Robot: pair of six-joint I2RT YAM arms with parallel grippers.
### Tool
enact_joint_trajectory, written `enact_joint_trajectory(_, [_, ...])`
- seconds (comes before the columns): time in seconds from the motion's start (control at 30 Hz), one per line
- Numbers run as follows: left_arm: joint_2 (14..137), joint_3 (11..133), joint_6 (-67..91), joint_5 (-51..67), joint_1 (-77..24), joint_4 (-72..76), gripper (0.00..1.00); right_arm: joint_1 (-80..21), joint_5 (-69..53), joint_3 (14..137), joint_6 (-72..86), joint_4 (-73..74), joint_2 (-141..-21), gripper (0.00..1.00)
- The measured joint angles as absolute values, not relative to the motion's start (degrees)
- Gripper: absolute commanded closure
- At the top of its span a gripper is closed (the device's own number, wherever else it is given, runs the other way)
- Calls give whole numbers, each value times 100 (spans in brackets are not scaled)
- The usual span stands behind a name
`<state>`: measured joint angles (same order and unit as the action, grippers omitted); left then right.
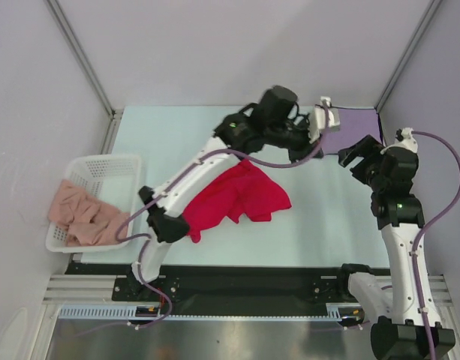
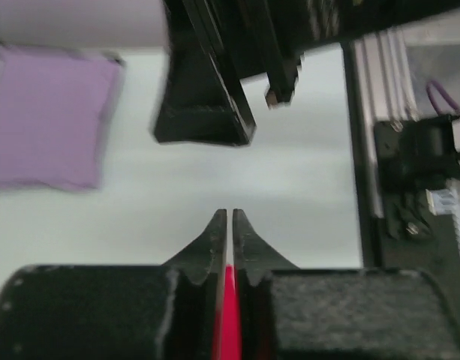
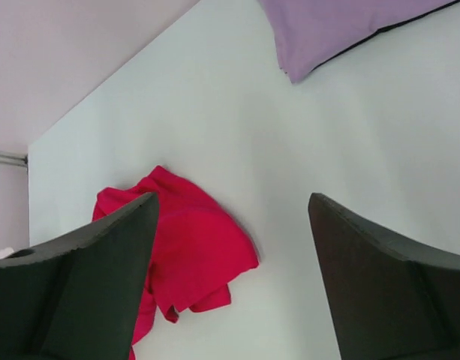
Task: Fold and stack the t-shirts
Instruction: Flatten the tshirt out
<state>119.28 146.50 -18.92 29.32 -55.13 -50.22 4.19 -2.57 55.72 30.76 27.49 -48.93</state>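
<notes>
The left gripper (image 1: 303, 154) reaches across the table (image 1: 327, 225) toward the far right. In its wrist view its fingers (image 2: 214, 240) are pressed flat together. A thin red sliver shows in the seam between them low in that view, and I cannot tell whether that is cloth caught in the grip or only something red seen through the gap. The red t-shirt (image 1: 241, 195) lies crumpled near the middle of the table, partly under the left arm, with one edge trailing toward the near left. From the right wrist it looks bunched and resting on the surface (image 3: 192, 247). The lavender t-shirt (image 1: 357, 124) sits folded flat at the far right corner, well apart from the red one, and it shows as a neat square in the left wrist view (image 2: 46, 116). The right gripper (image 1: 359, 154) hangs just beside the near edge of the lavender t-shirt, its jaws spread wide with part of the red t-shirt and bare table showing between them (image 3: 233, 202), gripping nothing. At the left edge of the table stands a white basket (image 1: 102, 161) with a pink cloth (image 1: 83, 214) heaped in it and spilling over its near side.
</notes>
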Motion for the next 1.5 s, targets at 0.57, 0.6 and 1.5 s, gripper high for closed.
enact_joint_trajectory(0.57, [6855, 8359, -1256, 2460, -412, -3997, 0, -5566, 797, 5242, 2617, 1592, -7592, 6])
enact_joint_trajectory(0.6, [6615, 8093, -1291, 2366, -198, -3999, 0, -5887, 794, 5572, 2421, 1529, -8051, 7])
enact_joint_trajectory(1.5, [6545, 6466, -1669, 1881, 1166, -4254, 0, -7282, 2246, 9472, 718, 2982, -12409, 100])
